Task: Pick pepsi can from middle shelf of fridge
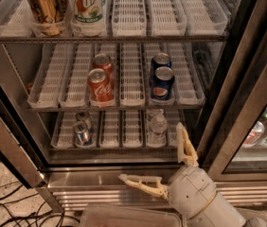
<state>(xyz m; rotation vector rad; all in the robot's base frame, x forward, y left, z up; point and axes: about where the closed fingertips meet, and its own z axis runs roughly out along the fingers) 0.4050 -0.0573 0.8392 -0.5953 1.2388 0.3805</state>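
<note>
Two dark blue pepsi cans stand in one lane of the middle shelf (124, 108), the front one (163, 83) at the shelf's front edge and the second (161, 60) right behind it. The fridge (100, 179) is open, with its stainless base at the bottom. My gripper (151, 151) is below the shelves at the lower right, in front of the base. It is open wide, with one finger (184, 143) pointing up and the other (140, 181) pointing left. It holds nothing and is well below the pepsi cans.
Two red Coca-Cola cans (99, 86) stand two lanes left of the pepsi. The top shelf holds a gold can (43, 4) and a green-white can (87, 4). The bottom shelf holds silver cans (82, 131) and a clear bottle (157, 126). The black door frame (228, 103) stands at right. Cables (1, 207) lie on the floor at left.
</note>
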